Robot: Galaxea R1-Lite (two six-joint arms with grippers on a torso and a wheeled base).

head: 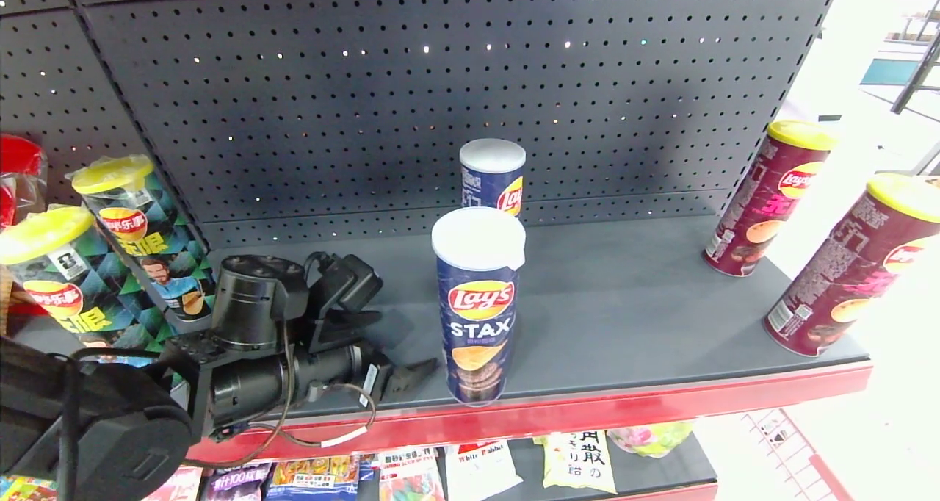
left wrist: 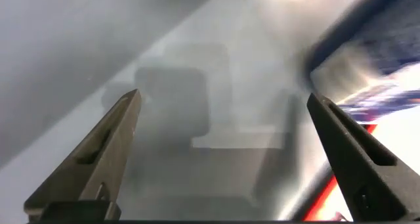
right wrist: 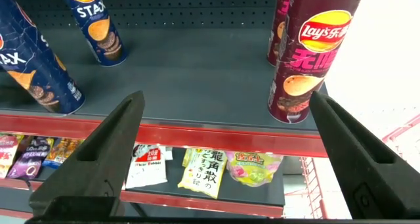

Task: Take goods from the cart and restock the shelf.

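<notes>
Two blue chip cans stand on the grey shelf [head: 624,317]: the front one [head: 477,306] near the red front edge, the other [head: 492,174] behind it by the pegboard. My left gripper [head: 410,374] lies low over the shelf just left of the front blue can, open and holding nothing. In the left wrist view, the left gripper [left wrist: 223,96] has its fingers spread over bare shelf, with that can [left wrist: 374,46] off to one side. My right gripper [right wrist: 226,96] is open and empty in front of the shelf, facing a maroon can [right wrist: 315,53] and the blue cans [right wrist: 36,69].
Two maroon yellow-lidded cans [head: 767,196] [head: 852,266] stand at the shelf's right end. Teal cans with yellow lids [head: 139,222] fill the neighbouring bay on the left. Snack bags [head: 580,460] lie on the shelf below. Open room lies between the blue and maroon cans.
</notes>
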